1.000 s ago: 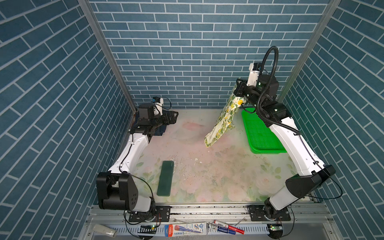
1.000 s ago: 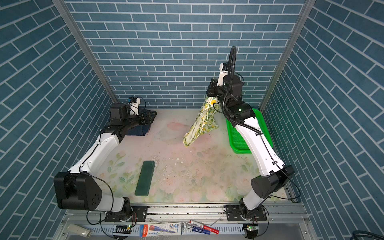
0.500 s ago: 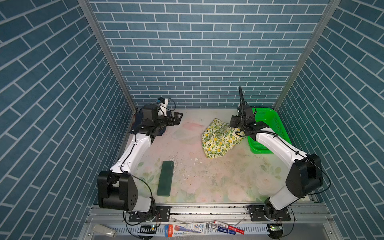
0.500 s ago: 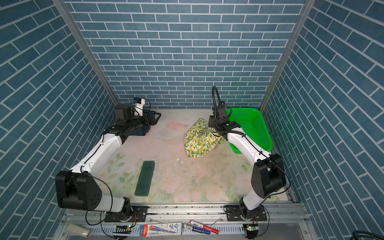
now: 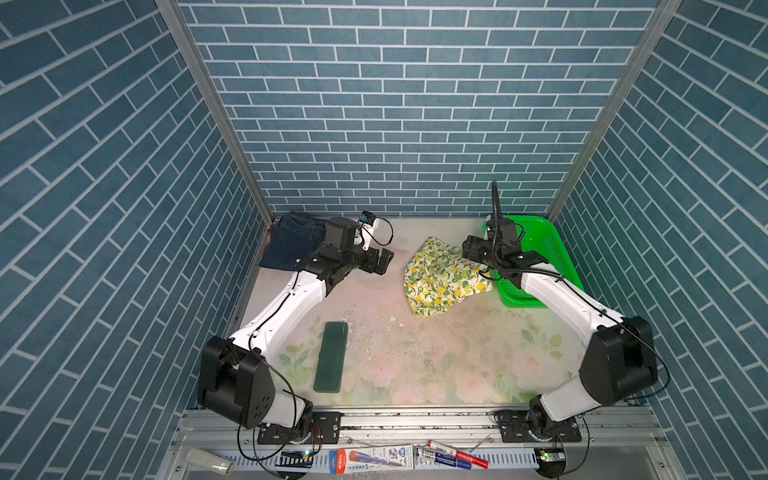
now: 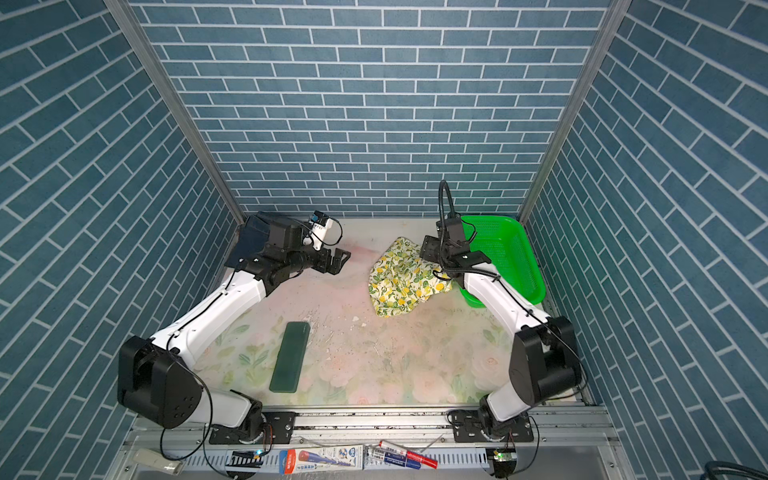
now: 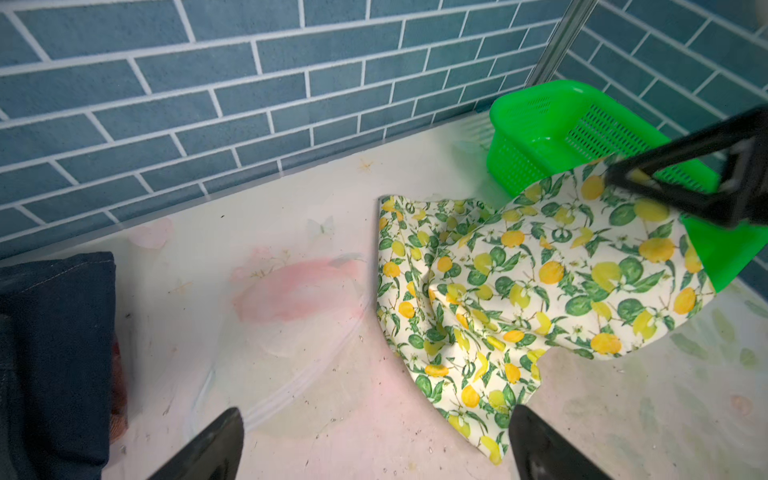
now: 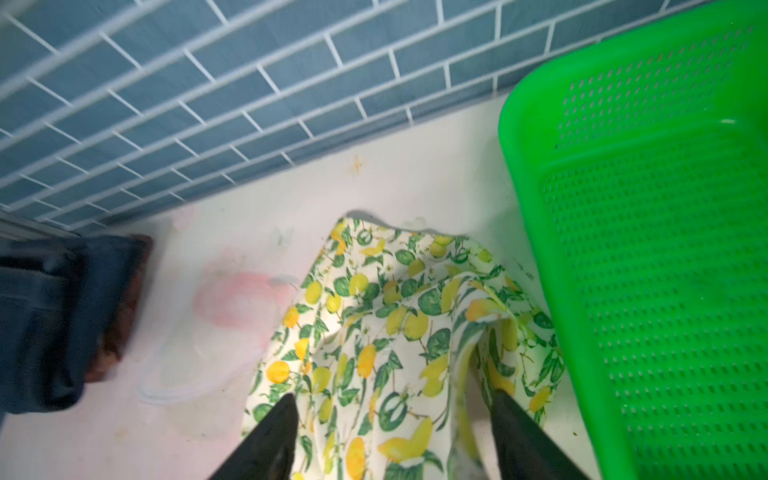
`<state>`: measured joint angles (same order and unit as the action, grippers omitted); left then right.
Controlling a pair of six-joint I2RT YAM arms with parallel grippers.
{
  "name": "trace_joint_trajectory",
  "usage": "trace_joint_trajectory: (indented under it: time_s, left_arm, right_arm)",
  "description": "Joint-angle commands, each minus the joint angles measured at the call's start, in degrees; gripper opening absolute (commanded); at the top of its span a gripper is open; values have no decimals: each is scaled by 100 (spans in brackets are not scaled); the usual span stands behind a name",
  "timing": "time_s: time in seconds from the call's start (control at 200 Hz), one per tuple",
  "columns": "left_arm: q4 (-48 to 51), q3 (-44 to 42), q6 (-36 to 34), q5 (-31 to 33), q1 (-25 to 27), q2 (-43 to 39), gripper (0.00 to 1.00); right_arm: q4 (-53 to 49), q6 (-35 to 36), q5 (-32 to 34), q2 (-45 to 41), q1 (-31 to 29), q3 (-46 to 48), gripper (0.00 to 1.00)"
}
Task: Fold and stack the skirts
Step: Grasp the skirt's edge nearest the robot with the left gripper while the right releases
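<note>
Beside the green mesh basket, the lemon-print skirt now lies crumpled on the table, one edge at the basket's wall. A second ago it hung from the raised right gripper, which has come down and spread its jaws over the cloth, letting go. Well apart from the basket, the denim skirt lies folded over the plaid skirt. Near it the left gripper hangs wide open and empty. Flattening and folding the last skirt likely come next.
</note>
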<state>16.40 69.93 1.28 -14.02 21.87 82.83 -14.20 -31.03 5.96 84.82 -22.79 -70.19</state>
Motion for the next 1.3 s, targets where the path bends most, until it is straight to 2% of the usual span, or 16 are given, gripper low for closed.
trace_joint_trajectory:
  time_s: [0.0,0.3,0.48,0.615,0.845,0.96,0.995,1.09,1.14,1.27,1.295]
  left_arm:
    - [177,-110,-19,226,47,-224,100]
    - [504,-550,-163,1499,1389,-5,98]
    - [428,-877,-322,1953,2118,299,89]
    - [317,-920,-453,2148,2571,693,89]
    - [277,-599,-460,2478,2821,1604,86]
    - [291,-325,-359,2552,2823,2072,80]
    - [308,-230,-312,2569,2823,2224,75]
    - [406,29,-223,2605,2823,2594,44]
    - [500,158,-198,2699,2807,2738,30]
    - [793,333,-119,2896,2614,2689,1]
    - [790,296,-69,2881,2540,2613,0]
  right_arm:
    - [176,149,-111,-672,160,259,78]
    - [-230,175,-142,-1686,840,775,78]
    - [-593,246,-205,-1907,965,957,78]
    - [-618,193,-313,-2034,969,1166,78]
    - [-747,219,-412,-2153,975,1297,78]
    - [-861,259,-396,-2219,974,1356,78]
    - [-903,277,-392,-2232,973,1385,78]
    - [-1009,338,-341,-2283,969,1445,77]
    - [-1065,383,-324,-2293,972,1477,77]
    - [-1195,465,-366,-2313,968,1513,77]
    - [-1193,474,-391,-2316,968,1533,77]
